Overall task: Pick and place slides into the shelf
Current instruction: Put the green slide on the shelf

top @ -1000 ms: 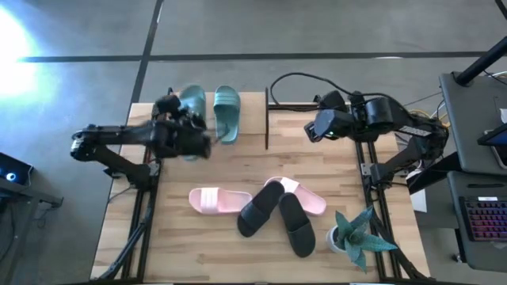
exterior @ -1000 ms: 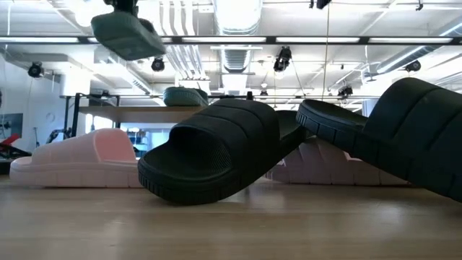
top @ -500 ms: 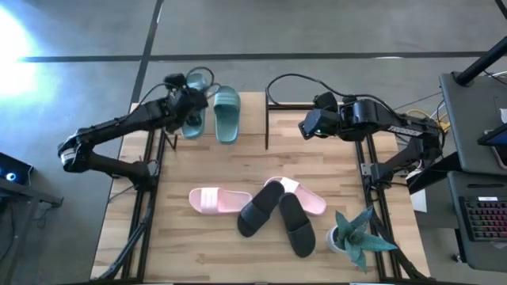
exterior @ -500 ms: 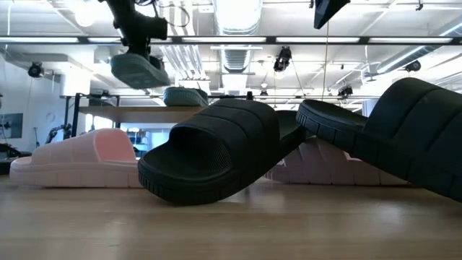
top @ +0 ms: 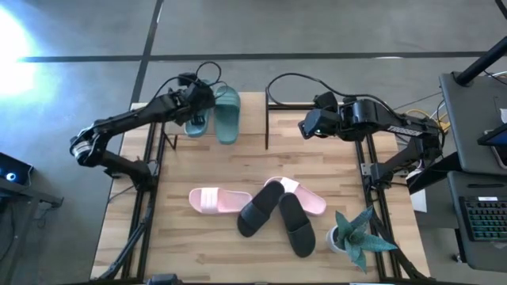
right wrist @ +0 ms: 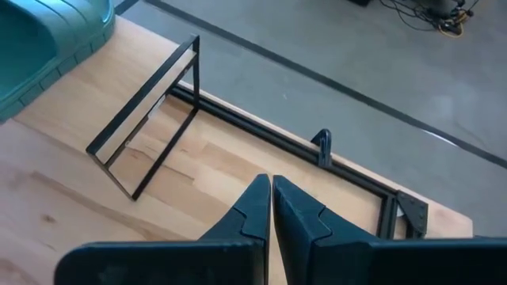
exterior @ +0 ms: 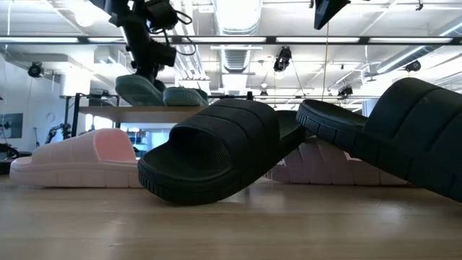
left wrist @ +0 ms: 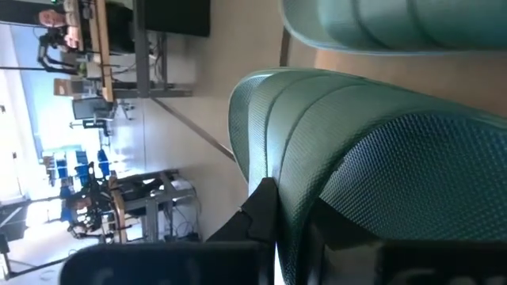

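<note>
Left gripper (top: 196, 111) is clamped on a green slide (top: 195, 119), holding it at the shelf (top: 249, 111) top's far left, just beside the second green slide (top: 226, 115) lying there. Low view: held slide (exterior: 138, 89) sits level with the other (exterior: 185, 96), at the board; contact with the board not clear. Right gripper (top: 305, 128) is closed, empty, hovering right of the shelf's end frame (right wrist: 146, 119). On the table (top: 182, 237): pink slide (top: 215, 200), two black slides (top: 260, 207) crossed over the other pink (top: 310, 198), plant (top: 355, 233) at near right.
</note>
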